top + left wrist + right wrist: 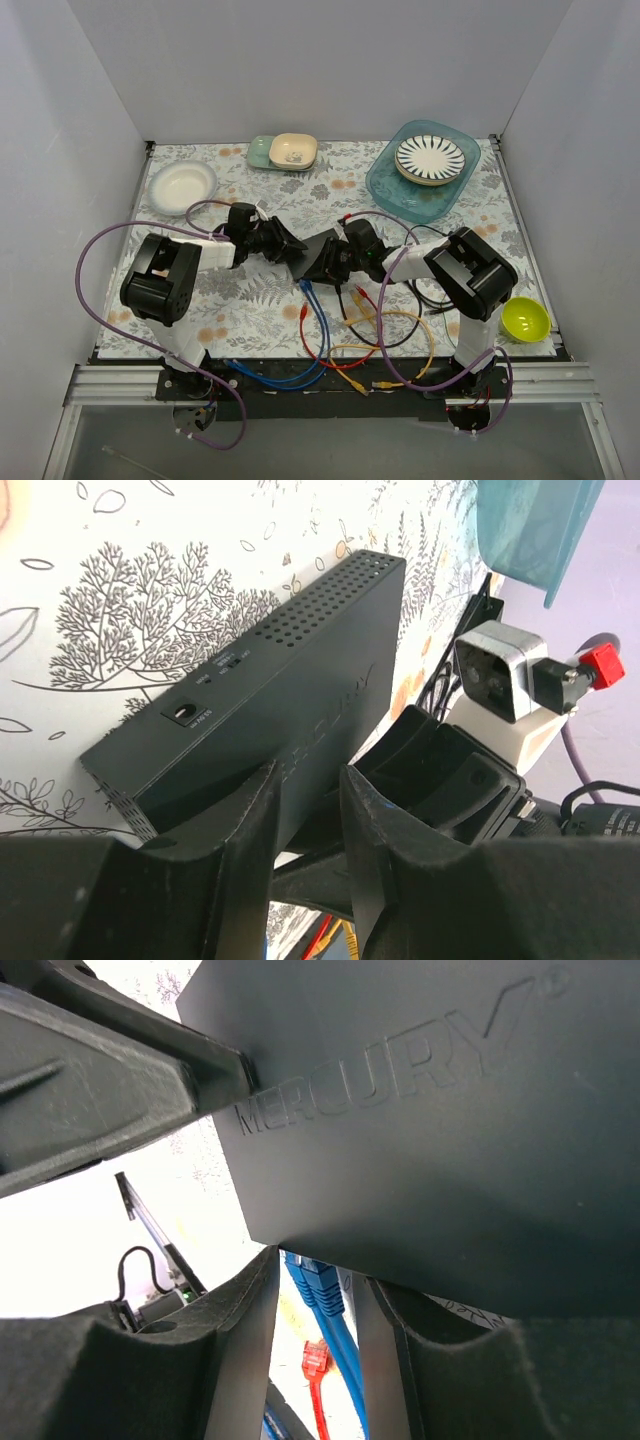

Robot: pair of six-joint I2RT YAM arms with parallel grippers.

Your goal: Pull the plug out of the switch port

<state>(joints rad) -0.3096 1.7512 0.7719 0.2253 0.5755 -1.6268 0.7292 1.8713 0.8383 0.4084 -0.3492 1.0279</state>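
Note:
The flat black switch box lies tilted at the table's middle; it also shows in the left wrist view and the right wrist view. Two blue plugs sit side by side in ports along its near edge, their cables running toward me. My left gripper is part open at the box, both fingers on the side of its lettered face. My right gripper is under the near edge, open, with its fingers either side of the blue plugs. The ports themselves are hidden.
Loose red, yellow and orange cables lie in front of the box. A white bowl is at back left, stacked dishes at back middle, a teal tray with a striped plate at back right, and a lime bowl at right.

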